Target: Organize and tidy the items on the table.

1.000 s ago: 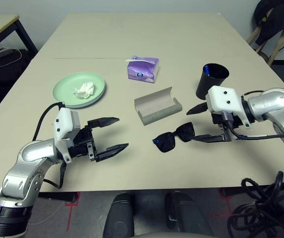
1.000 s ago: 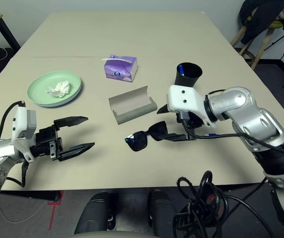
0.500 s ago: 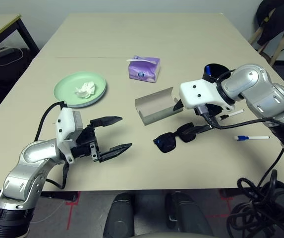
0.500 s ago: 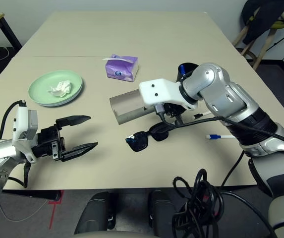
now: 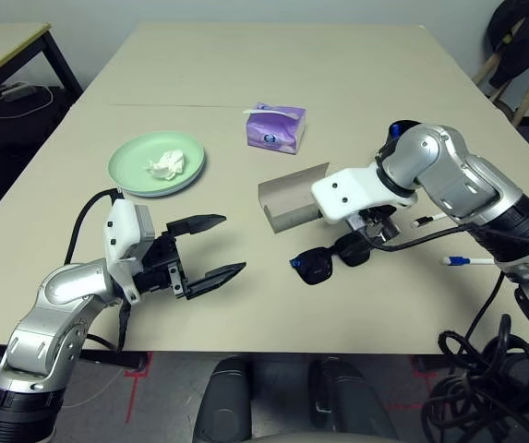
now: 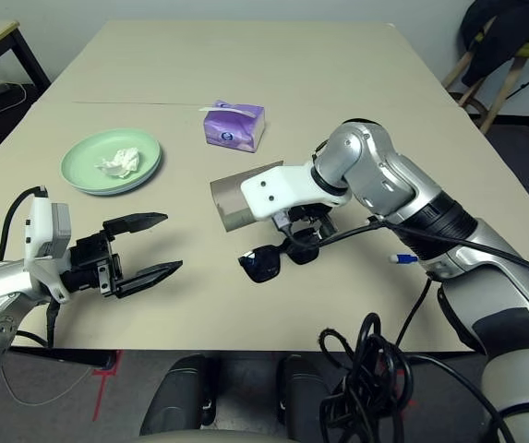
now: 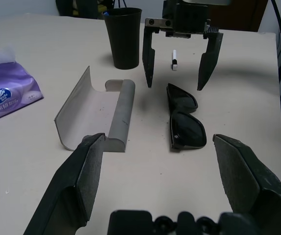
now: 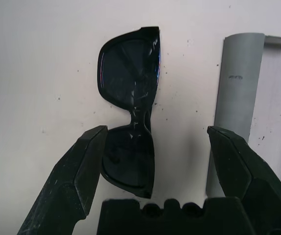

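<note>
Seemingly poised, the right pincer (image 7: 181, 73) hangs spread wide and empty over the black sunglasses (image 5: 330, 258) on the beige counter (image 5: 246, 83), fingers straddling the frame without touching. Just beside lies the open grey glasses case (image 5: 292, 196). Near the counter's front edge, the left pincer (image 5: 210, 247) hovers level, equally wide and empty.

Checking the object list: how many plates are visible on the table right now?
1 visible: a pale green plate on the table's left side, holding a crumpled tissue. A second plate may be stacked beneath it; can't tell.
</note>
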